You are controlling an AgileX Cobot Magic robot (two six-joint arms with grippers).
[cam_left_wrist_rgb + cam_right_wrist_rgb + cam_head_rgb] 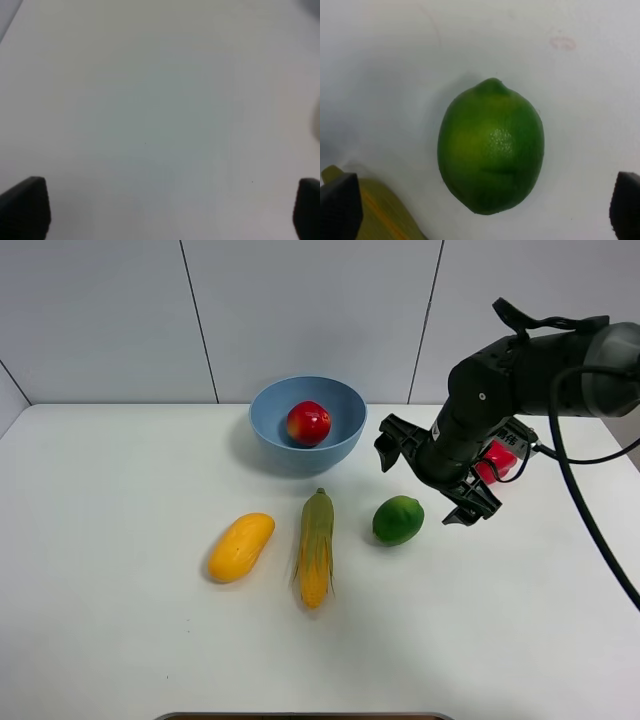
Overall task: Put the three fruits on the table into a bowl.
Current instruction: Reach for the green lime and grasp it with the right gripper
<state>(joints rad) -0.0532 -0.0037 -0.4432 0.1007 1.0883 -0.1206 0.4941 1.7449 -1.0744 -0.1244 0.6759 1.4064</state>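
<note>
The red apple (308, 423) lies inside the light-blue bowl (262, 400) at the back middle of the white table (120, 490). The yellow-orange mango (240, 546) lies on the table, front left of the bowl. The green lime (398, 520) lies on the table, front right of the bowl. My right gripper (420, 487) is open and empty, just above and right of the lime. In the right wrist view the lime (491, 160) sits between the spread fingertips (340, 207) of the gripper (482, 206). My left gripper (160, 210) is open over bare table and is out of the exterior view.
A yellow corn cob with green husk (316, 547) lies between the mango and the lime; its tip shows in the right wrist view (380, 215). A red bell pepper (497, 458) sits behind my right arm, partly hidden.
</note>
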